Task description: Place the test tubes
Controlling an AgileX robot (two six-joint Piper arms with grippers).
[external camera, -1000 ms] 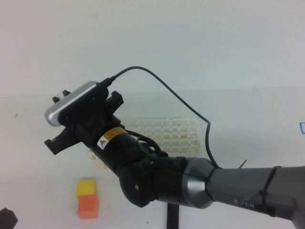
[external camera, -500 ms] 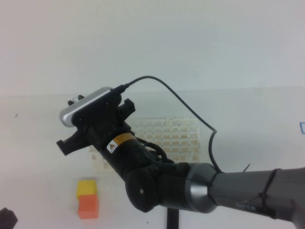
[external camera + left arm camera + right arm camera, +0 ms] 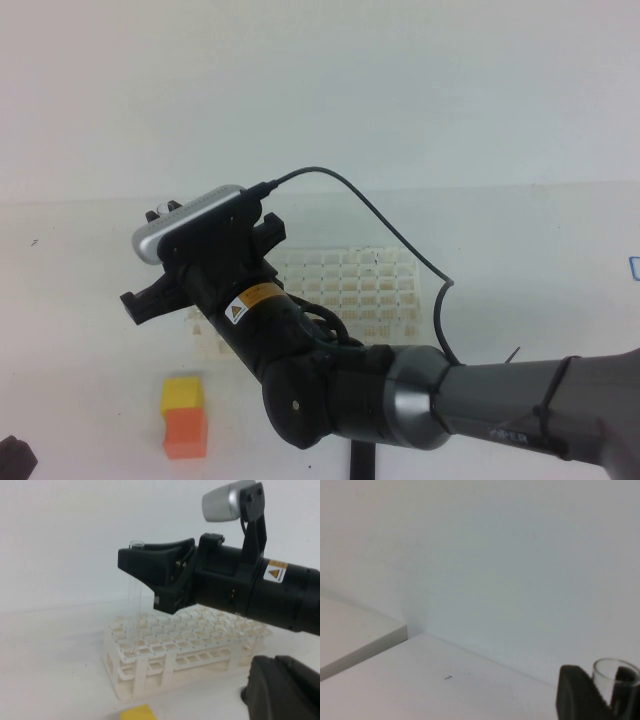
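Observation:
A clear glass test tube (image 3: 134, 597) hangs upright with my right gripper (image 3: 132, 565) shut on its top end. Its lower end reaches a hole at the near left corner of the white test tube rack (image 3: 200, 640). In the right wrist view the tube's open rim (image 3: 616, 672) shows between the dark fingers (image 3: 575, 692). From above, the right gripper (image 3: 138, 303) stands over the left end of the rack (image 3: 370, 290); the tube is hidden there. My left gripper (image 3: 285, 690) rests low on the table in front of the rack, also visible at the near left corner (image 3: 12, 460), shut and empty.
A yellow block behind an orange block (image 3: 183, 415) stands in front of the rack's left end; its yellow top (image 3: 137, 713) shows in the left wrist view. The right arm's black cable (image 3: 400, 235) arcs over the rack. A white wall is behind the table.
The right gripper with the tube has shifted to the right and slightly down over the rack's left end, then nearly stopped. The left gripper has not moved.

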